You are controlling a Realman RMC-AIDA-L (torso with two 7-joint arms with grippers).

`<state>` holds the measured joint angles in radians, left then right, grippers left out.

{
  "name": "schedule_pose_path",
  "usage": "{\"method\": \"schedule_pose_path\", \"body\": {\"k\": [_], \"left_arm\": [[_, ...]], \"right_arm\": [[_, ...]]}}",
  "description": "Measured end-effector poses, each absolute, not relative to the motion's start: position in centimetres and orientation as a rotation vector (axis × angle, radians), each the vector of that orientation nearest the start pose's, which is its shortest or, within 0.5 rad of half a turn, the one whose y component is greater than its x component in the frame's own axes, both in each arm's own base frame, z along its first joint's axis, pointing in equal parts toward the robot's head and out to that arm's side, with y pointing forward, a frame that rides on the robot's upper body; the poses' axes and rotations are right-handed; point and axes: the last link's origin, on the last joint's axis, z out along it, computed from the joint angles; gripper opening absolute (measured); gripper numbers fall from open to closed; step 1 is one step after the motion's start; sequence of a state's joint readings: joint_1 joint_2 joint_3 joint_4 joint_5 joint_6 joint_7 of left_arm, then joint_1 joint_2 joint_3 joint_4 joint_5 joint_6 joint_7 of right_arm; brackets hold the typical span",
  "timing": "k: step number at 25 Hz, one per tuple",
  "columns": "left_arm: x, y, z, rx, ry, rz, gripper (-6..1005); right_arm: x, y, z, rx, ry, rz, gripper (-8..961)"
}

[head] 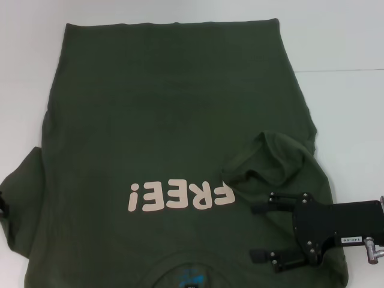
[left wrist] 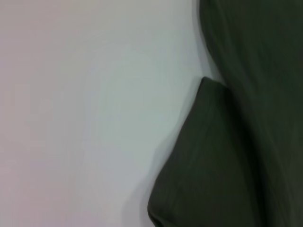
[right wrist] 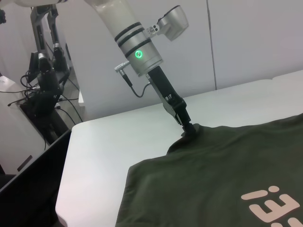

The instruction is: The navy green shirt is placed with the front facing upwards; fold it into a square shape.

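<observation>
The navy green shirt [head: 162, 120] lies spread front-up on the white table [head: 348, 36], with its pale "FREE!" letters [head: 180, 196] upside down to me. Its sleeve on my right is folded inward into a bunched lump [head: 273, 157]. My right gripper [head: 259, 233] hovers over the shirt just beside that lump, open, nothing between its fingers. My left gripper [right wrist: 188, 127] is at the shirt's opposite sleeve edge, shut on the cloth, which rises in a small peak to it. In the head view it shows only as a dark bit [head: 3, 203] at the frame edge.
The table's near-left edge [right wrist: 64, 189] drops off toward a black stand and cables [right wrist: 40, 90]. A seam [head: 342, 71] crosses the table at the far right. Bare white tabletop [left wrist: 85, 118] borders the shirt's left sleeve [left wrist: 213, 165].
</observation>
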<state>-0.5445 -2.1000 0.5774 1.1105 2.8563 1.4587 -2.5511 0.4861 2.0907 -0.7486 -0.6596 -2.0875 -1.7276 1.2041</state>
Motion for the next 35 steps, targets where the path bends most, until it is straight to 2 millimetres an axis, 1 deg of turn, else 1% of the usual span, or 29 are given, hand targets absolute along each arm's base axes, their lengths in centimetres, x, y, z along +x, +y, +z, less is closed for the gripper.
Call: {"method": "schedule_pose_path", "body": {"k": [2,10,17,19,25,28,35], "left_arm": [[-33.8,33.5,8.2,-1.881,-1.709,0.150,28],[-33.7,33.6,8.9,-1.867,-1.660,0.157,16],[-34.4,33.3,9.8,-1.829,-1.647,0.156,16],[-34.9,33.0,10.4,-1.804,-1.639,0.157,17],[-35.4,32.5,11.4,-1.764,-1.619,0.157,17],[-35.5,32.5,12.0,-1.735,-1.594,0.147,17],[-35.8,32.9,12.4,-1.702,-1.562,0.128,18]], "right_arm": [[26.4,28.8,-1.7,-2.972,0.382,0.678,941],[26.5,28.8,-1.7,-2.965,0.385,0.681,942],[26.5,28.8,-1.6,-2.959,0.388,0.685,942],[26.5,28.8,-1.6,-2.958,0.389,0.686,942],[26.5,28.8,-1.6,-2.956,0.390,0.688,941],[26.5,28.8,-1.6,-2.956,0.390,0.688,941],[26.4,28.8,-1.6,-2.956,0.388,0.689,941]]}}
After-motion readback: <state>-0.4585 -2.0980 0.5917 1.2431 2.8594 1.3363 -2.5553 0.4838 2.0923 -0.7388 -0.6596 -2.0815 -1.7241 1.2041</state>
